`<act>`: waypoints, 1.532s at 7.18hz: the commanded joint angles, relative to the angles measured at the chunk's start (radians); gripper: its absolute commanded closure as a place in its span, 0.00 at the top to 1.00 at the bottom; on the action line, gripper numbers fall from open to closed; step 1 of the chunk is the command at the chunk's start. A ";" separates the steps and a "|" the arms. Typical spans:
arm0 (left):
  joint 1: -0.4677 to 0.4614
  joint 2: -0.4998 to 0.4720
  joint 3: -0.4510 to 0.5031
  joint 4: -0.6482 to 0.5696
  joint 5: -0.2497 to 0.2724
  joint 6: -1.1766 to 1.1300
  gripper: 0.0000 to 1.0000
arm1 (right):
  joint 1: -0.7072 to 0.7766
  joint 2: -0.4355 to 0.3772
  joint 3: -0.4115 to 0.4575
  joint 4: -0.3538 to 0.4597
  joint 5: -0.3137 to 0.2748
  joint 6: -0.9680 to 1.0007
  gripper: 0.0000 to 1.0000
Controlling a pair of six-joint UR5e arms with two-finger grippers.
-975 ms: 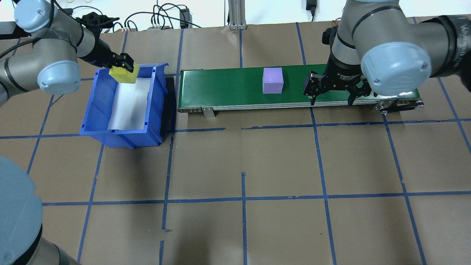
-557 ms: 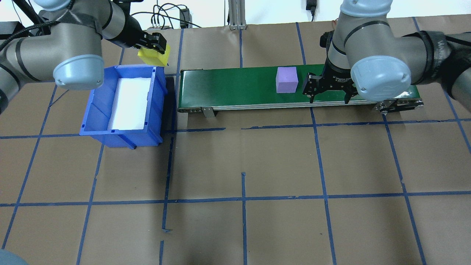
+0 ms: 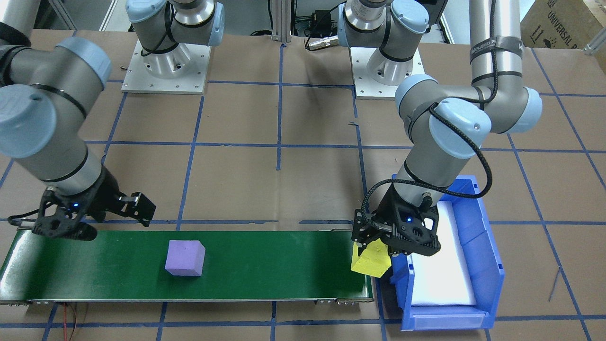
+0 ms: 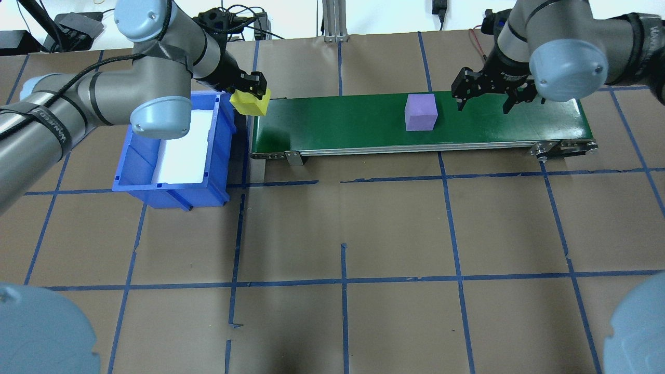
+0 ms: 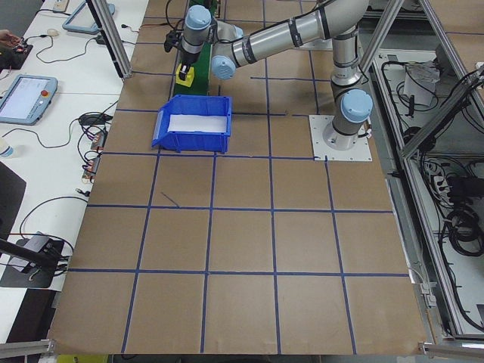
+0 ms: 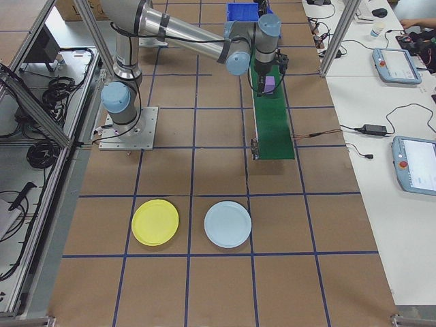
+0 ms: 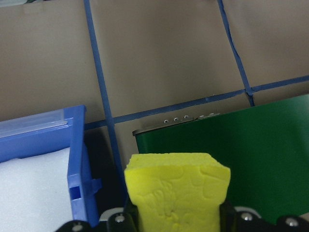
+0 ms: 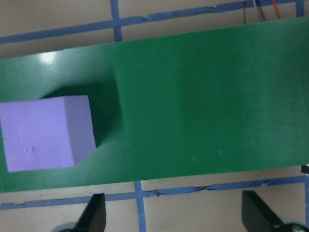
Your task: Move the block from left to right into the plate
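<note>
On the belt (image 4: 415, 124) the purple block (image 4: 421, 111) sits just left of the wide-open right gripper (image 4: 485, 98); left gripper (image 4: 253, 89) clamps the yellow block (image 4: 250, 102).

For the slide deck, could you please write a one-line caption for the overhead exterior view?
Left claw carries a yellow block from blue bin to green conveyor; open right claw moves beside the purple block.

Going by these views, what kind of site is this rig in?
Likely a robotics lab test cell, not a production floor. Cues: a short green conveyor belt on a brown-papered table gridded with blue tape, aluminium framing around it, and teach pendants with loose cables on side benches.
</note>
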 commanded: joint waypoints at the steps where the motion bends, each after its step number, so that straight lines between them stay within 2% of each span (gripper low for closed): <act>1: -0.011 -0.046 -0.001 0.044 -0.003 -0.023 0.31 | -0.143 0.068 -0.054 -0.001 0.113 -0.121 1.00; 2: -0.013 -0.057 -0.004 0.044 -0.001 -0.023 0.31 | -0.182 0.109 -0.082 -0.001 0.141 -0.195 1.00; 4: -0.016 -0.073 -0.006 0.047 -0.001 -0.025 0.31 | -0.234 0.177 -0.134 0.010 0.145 -0.268 1.00; 5: -0.016 -0.073 0.002 0.045 0.000 -0.023 0.59 | -0.234 0.176 -0.120 0.010 0.190 -0.268 1.00; 6: -0.016 -0.068 0.009 0.045 -0.001 -0.041 1.00 | -0.234 0.163 -0.099 0.010 0.206 -0.271 1.00; 7: -0.017 -0.060 0.009 0.045 -0.004 -0.092 1.00 | -0.234 0.144 -0.064 0.003 0.206 -0.294 1.00; 9: -0.016 0.008 0.012 -0.010 0.007 -0.091 1.00 | -0.234 0.136 -0.054 0.001 0.208 -0.291 1.00; 10: -0.013 0.056 0.017 -0.077 0.061 -0.083 1.00 | -0.234 0.134 -0.068 0.000 0.206 -0.256 1.00; 11: -0.005 0.125 0.019 -0.161 0.159 0.004 1.00 | -0.234 0.145 -0.097 0.001 0.208 -0.200 1.00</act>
